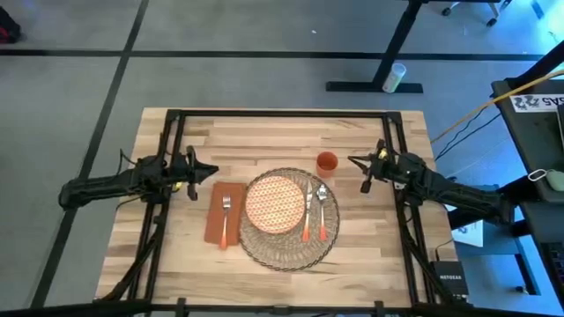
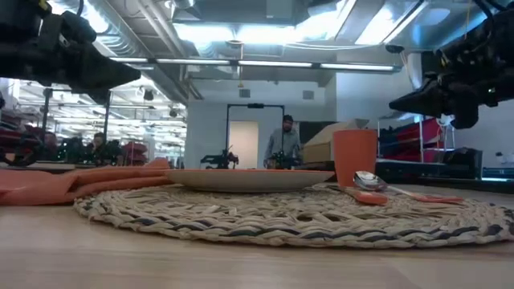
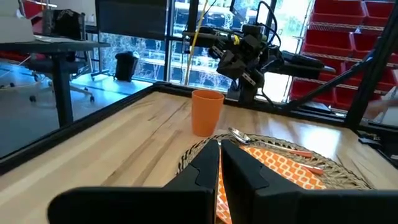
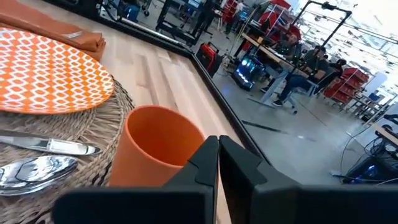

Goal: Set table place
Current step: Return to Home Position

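We see the light plank table (image 1: 370,260) carrying the round woven straw mat (image 1: 264,254), its openwork rim coarse and braided. The mat lies mid-table, toward the near edge. On it sits a flat round plate (image 1: 273,202) printed with an orange lattice, with a knife (image 1: 307,216) and a spoon (image 1: 322,210) to its right. A smooth orange cup (image 1: 327,162) stands at the mat's far right rim. Left of the mat, a rust-orange napkin (image 1: 213,224) bears a fork (image 1: 225,218). The left gripper (image 1: 211,170) hovers beyond the napkin and the right gripper (image 1: 352,161) hovers near the cup. Both have their fingers pressed together, holding nothing.
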